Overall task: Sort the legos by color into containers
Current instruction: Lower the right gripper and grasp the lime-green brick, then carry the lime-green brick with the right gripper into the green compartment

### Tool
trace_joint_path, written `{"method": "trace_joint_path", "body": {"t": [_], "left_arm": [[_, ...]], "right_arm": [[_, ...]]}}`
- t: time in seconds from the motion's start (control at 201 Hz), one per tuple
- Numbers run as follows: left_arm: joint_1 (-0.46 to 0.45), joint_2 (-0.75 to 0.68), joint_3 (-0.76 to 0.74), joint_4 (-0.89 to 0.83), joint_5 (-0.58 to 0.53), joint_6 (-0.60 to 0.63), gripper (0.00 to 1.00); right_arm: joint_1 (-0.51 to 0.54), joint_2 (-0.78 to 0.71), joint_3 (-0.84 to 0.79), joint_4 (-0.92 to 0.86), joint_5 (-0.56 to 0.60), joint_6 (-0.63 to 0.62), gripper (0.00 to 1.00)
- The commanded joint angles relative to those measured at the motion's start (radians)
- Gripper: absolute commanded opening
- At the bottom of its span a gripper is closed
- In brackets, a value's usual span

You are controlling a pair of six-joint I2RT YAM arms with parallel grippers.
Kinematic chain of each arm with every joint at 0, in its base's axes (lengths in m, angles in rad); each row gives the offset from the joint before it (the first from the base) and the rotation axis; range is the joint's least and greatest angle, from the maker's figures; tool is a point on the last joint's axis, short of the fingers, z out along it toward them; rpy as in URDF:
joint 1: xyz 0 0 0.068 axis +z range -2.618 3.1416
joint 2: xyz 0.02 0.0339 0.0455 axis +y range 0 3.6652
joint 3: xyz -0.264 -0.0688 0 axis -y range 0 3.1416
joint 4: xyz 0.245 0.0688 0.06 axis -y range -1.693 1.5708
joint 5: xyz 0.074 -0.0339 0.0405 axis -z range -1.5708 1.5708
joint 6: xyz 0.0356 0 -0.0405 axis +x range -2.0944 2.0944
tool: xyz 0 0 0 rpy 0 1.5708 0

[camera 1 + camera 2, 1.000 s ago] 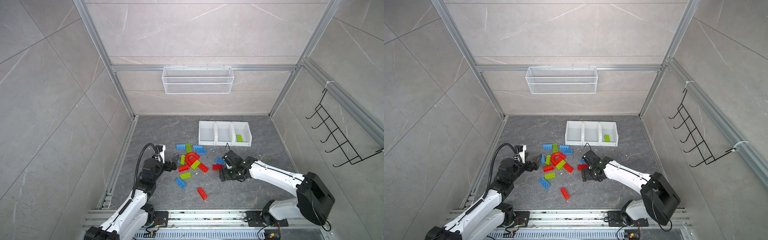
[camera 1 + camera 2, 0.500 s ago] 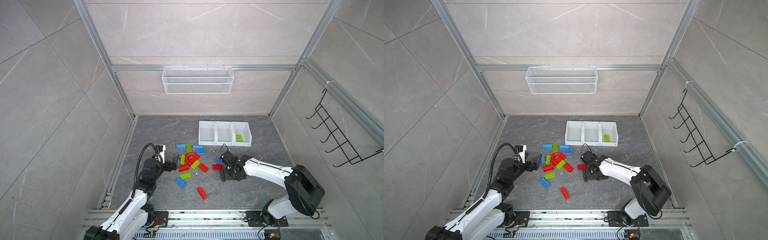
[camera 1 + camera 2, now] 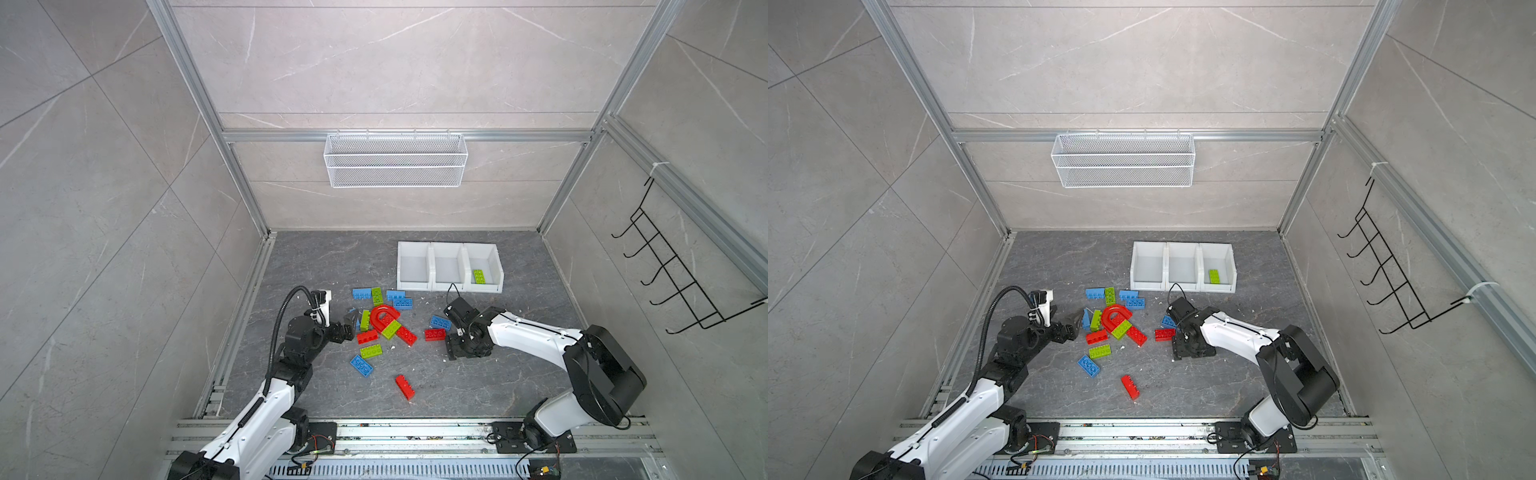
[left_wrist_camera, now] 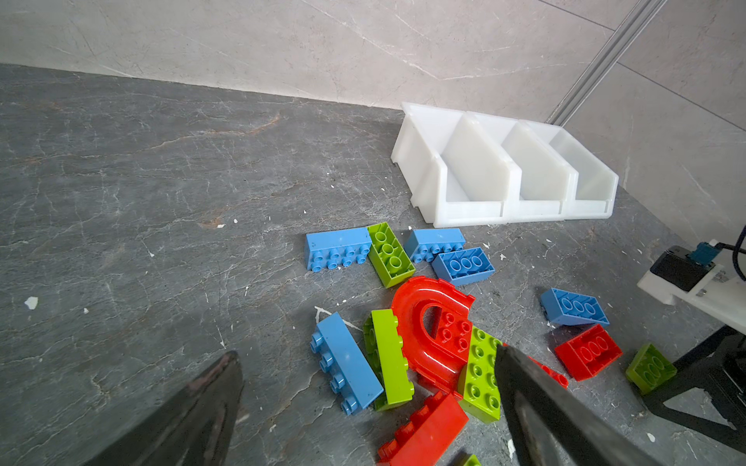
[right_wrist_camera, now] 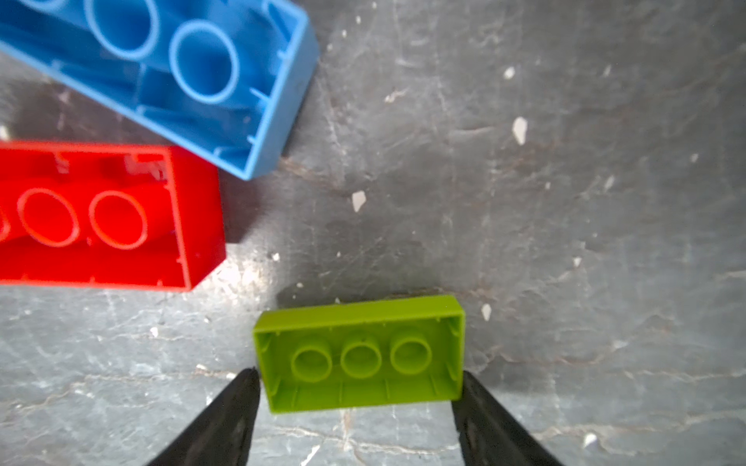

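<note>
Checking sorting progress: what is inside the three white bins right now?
One lime green brick lies in the right-end bin in a top view; the middle bin and left bin look empty. Each front wall hides a strip of floor.

Edge-cropped blue brick (image 5: 169,80), edge-cropped red brick (image 5: 101,218), green brick (image 5: 359,355) hidden in both top views

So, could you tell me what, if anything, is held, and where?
The left end effector holds nothing. The right end effector brackets the short ends of the green brick; grip cannot be told.
</note>
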Motion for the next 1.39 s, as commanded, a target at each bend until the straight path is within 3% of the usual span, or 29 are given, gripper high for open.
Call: {"method": "trace_joint_path", "body": {"t": [0.0, 0.483, 0.751, 1.125, 1.388], "left_arm": [[-0.001, 0.0, 0.007, 0.039, -0.002, 0.013, 1.0], [-0.001, -0.012, 0.004, 0.035, -0.005, 0.013, 1.0], [-0.001, -0.012, 0.004, 0.036, -0.005, 0.013, 1.0], [-0.002, -0.027, -0.001, 0.025, -0.011, 0.017, 1.0], [-0.001, -0.031, -0.002, 0.02, -0.016, 0.017, 1.0]], "right_arm": [[0.001, 0.014, 0.011, -0.021, 0.013, -0.019, 0.74], [-0.017, -0.06, 0.049, -0.029, 0.026, -0.047, 0.56], [-0.209, -0.107, 0.191, -0.056, -0.076, -0.162, 0.53], [-0.472, 0.179, 0.565, -0.037, -0.165, -0.274, 0.5], [-0.551, 0.343, 0.702, -0.017, -0.194, -0.28, 0.5]]}}
